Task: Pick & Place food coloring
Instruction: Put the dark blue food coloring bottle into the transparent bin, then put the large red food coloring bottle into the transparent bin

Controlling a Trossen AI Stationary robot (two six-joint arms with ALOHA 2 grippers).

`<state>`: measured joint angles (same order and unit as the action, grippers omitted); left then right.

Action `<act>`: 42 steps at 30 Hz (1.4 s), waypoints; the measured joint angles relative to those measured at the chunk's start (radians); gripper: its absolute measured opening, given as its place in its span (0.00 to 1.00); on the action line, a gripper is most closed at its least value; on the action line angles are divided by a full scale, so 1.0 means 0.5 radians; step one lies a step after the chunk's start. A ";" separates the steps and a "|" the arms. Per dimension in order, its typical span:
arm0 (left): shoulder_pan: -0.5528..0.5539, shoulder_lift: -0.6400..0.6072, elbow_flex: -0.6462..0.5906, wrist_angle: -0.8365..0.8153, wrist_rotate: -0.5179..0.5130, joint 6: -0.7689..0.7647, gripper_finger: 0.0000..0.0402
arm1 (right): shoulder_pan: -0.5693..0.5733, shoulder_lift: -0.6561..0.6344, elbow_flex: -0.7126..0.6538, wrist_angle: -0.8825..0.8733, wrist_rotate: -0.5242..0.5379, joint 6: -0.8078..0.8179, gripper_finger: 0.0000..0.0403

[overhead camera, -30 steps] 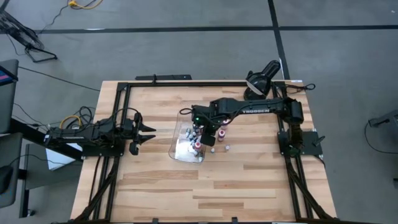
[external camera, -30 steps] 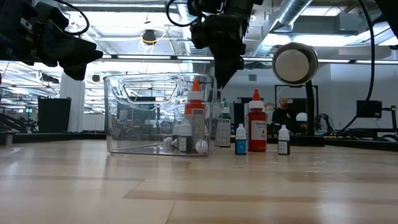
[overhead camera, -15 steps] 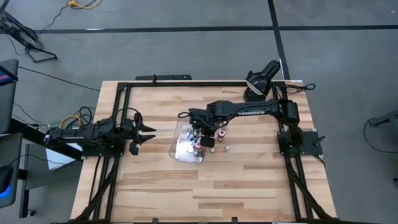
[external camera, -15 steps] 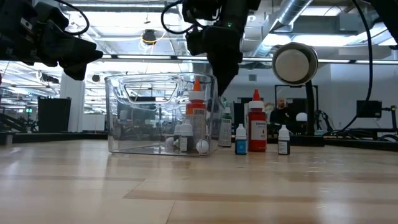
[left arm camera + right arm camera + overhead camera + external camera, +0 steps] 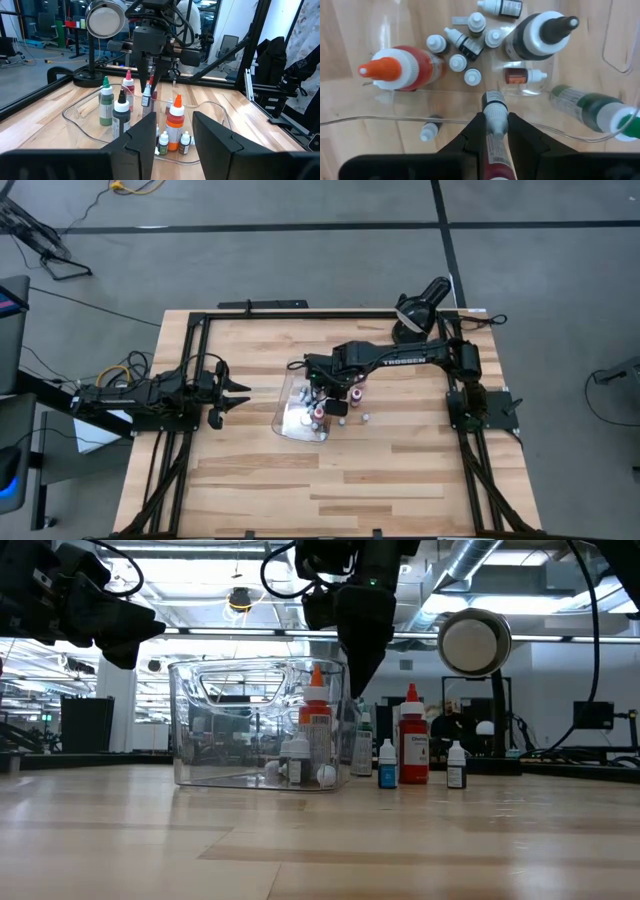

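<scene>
The food coloring is a set of small bottles. Several stand or lie in the clear tray (image 5: 296, 418), among them an orange-capped one (image 5: 400, 70), a black one (image 5: 540, 35) and a green one (image 5: 590, 107). Four more stand on the table right of the tray: two red bottles (image 5: 412, 740) and two tiny ones (image 5: 387, 765) (image 5: 456, 765). My right gripper (image 5: 322, 392) hangs over the tray's right part, starting to open around a small white-capped bottle (image 5: 495, 112). My left gripper (image 5: 172, 131) waits open near the table's left edge. My right gripper holds the small bottle between its two fingers (image 5: 476, 132), on the white cap (image 5: 495, 106). The fingers point down from above and lie along the bottle. The body end sticks out past the fingertips, downward. The bottle (image 5: 146, 96) is lifted clear.
A black round lamp (image 5: 415, 305) stands at the table's far right corner behind the right arm. A black frame (image 5: 300, 313) runs around the table's edges. Bare wood lies toward the near edge (image 5: 330, 480).
My right gripper, starting to open around the small bottle, has sunk a little over the tray, then held nearly still.
</scene>
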<state>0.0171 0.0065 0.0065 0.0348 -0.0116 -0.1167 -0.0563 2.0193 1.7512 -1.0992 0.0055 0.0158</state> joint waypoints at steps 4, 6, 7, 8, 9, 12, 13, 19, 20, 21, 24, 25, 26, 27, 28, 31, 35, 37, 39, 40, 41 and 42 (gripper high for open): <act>0.000 0.000 0.000 0.000 0.000 0.000 0.29 | -0.001 -0.001 0.000 0.000 -0.005 0.000 0.17; 0.000 0.000 0.000 0.000 0.000 0.000 0.29 | 0.000 -0.001 0.000 0.000 -0.007 0.000 0.17; 0.000 0.000 0.000 0.000 0.000 0.000 0.29 | 0.000 -0.001 0.000 -0.001 -0.007 0.002 0.18; 0.000 0.000 0.000 0.000 0.000 0.000 0.29 | 0.000 -0.001 0.000 -0.006 -0.008 0.005 0.18; 0.000 0.000 0.000 0.000 0.000 0.000 0.29 | 0.001 -0.001 0.000 -0.015 -0.008 0.009 0.18; 0.000 0.000 0.000 0.000 0.000 0.000 0.29 | 0.002 -0.002 0.000 -0.037 -0.009 0.016 0.18; 0.000 0.000 0.000 0.000 0.000 0.000 0.29 | 0.006 -0.002 0.000 -0.044 -0.009 0.018 0.18; 0.000 0.000 0.000 0.000 0.000 0.000 0.29 | 0.007 -0.002 0.000 -0.045 -0.009 0.020 0.18; 0.000 0.000 0.000 0.000 0.000 0.000 0.29 | 0.007 -0.003 0.000 -0.045 -0.010 0.020 0.18; 0.000 0.000 0.000 0.000 0.000 0.000 0.29 | 0.007 -0.003 0.000 -0.045 -0.011 0.020 0.18; 0.000 0.000 0.000 0.000 0.000 0.000 0.29 | 0.006 -0.003 0.000 -0.045 -0.011 0.021 0.18; 0.000 0.000 0.000 0.000 0.000 0.000 0.29 | 0.005 -0.003 0.000 -0.045 -0.011 0.021 0.18; 0.000 0.000 0.000 0.000 0.000 0.000 0.29 | 0.005 -0.003 0.000 -0.044 -0.011 0.021 0.18; 0.000 0.000 0.000 0.000 0.000 0.000 0.29 | 0.005 -0.003 0.000 -0.040 -0.011 0.021 0.18; 0.000 0.000 0.000 0.000 0.000 0.000 0.29 | 0.005 -0.003 0.000 -0.033 -0.011 0.021 0.18; 0.000 0.000 0.000 0.000 0.000 0.000 0.29 | 0.005 -0.003 0.000 -0.010 -0.011 0.021 0.18; 0.000 0.000 0.000 0.000 0.000 0.000 0.29 | 0.005 -0.003 -0.001 0.000 -0.014 0.021 0.22; 0.000 0.000 0.000 0.000 0.000 0.000 0.29 | 0.005 -0.003 -0.001 0.001 -0.014 0.021 0.27; 0.000 0.000 0.000 0.000 0.000 0.000 0.29 | 0.005 -0.003 -0.001 0.001 -0.013 0.025 0.33; 0.000 0.000 0.000 0.000 0.000 0.000 0.29 | 0.005 -0.003 -0.001 0.001 -0.013 0.025 0.36; 0.000 0.000 0.000 0.000 0.000 0.000 0.29 | 0.005 -0.003 -0.001 0.001 -0.013 0.025 0.39; 0.000 0.000 0.000 0.000 0.000 0.000 0.29 | 0.005 -0.003 -0.001 0.002 -0.013 0.024 0.42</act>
<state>0.0171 0.0064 0.0065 0.0348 -0.0116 -0.1165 -0.0540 2.0178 1.7508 -1.0985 -0.0010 0.0280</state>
